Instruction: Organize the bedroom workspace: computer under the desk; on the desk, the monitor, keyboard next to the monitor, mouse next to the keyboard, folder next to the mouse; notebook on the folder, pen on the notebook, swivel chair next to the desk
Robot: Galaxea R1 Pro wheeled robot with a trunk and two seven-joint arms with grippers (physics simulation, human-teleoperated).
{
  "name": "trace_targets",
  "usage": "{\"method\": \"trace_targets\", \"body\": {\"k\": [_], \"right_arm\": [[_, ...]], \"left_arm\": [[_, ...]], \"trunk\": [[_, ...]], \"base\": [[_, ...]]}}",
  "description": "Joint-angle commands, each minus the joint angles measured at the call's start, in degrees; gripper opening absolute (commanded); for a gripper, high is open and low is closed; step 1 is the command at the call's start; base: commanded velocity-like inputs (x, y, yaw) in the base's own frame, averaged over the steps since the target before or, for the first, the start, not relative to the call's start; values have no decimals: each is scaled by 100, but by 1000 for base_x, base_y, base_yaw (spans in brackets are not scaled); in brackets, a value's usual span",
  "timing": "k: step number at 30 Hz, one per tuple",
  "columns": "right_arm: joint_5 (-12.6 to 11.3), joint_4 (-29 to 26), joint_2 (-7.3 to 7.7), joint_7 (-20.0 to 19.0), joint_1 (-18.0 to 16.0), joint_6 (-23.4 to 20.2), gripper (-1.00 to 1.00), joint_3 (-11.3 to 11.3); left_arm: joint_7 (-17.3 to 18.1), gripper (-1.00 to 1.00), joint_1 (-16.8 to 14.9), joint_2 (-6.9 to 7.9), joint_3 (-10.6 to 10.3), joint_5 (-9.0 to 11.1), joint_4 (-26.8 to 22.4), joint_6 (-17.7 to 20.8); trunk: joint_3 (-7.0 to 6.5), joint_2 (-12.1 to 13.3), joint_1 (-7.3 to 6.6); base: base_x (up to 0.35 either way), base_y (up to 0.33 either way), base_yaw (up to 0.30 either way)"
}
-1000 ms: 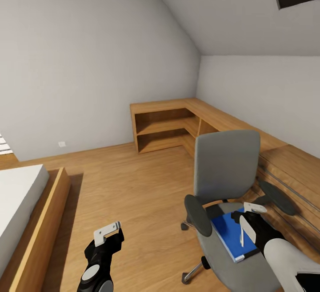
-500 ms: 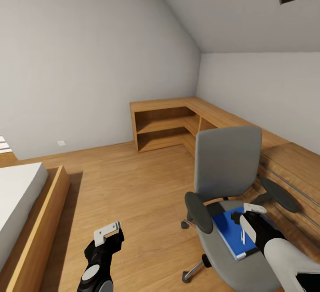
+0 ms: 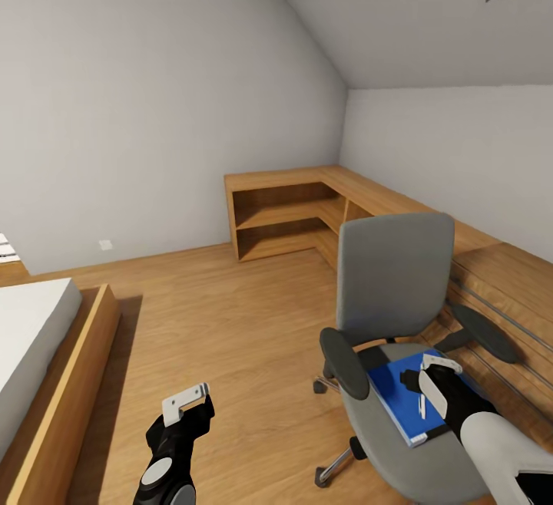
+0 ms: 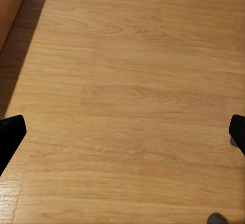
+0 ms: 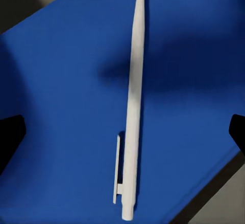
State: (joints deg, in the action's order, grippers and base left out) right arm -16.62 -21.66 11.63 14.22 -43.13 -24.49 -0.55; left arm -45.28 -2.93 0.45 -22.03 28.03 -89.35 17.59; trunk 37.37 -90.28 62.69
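The right gripper [image 3: 432, 387] has sunk a little closer to the seat since a second ago, and the head view has tipped slightly downward. It hangs just above the white pen [image 5: 131, 106], jaws spread wide on either side and holding nothing. The pen lies flat on a blue book [image 5: 66, 70], either the folder or the notebook, I cannot tell which, and that rests on the seat of the swivel chair [image 3: 393, 282]. The left gripper [image 3: 184, 404] is wide open and empty over the bare wooden floor [image 4: 132, 81]. The task looks barely begun: book and pen are on the chair, not the bench [image 3: 507, 275] beside it, and the chair has yet to be positioned. No computer, monitor, keyboard or mouse can be made out
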Motion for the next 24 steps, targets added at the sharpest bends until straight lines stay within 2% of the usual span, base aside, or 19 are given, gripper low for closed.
{"method": "trace_targets", "body": {"k": [1,16,24], "right_arm": [[-50,-13,10,30,0,-34,100,-6],[-115,-195,37,18,4,-71,100,8],[-341,-191,205,-370,1,-222,100,33]], "left_arm": [[-42,100,-6,4,-10,22,-8,25],[-42,100,-6,-1,-12,27,-5,25],[-42,100,-6,-1,-12,27,-3,25]], "trunk": [[6,-3,0],[6,-3,0],[6,-3,0]], "base": [[0,0,0],[0,0,0],[0,0,0]]}}
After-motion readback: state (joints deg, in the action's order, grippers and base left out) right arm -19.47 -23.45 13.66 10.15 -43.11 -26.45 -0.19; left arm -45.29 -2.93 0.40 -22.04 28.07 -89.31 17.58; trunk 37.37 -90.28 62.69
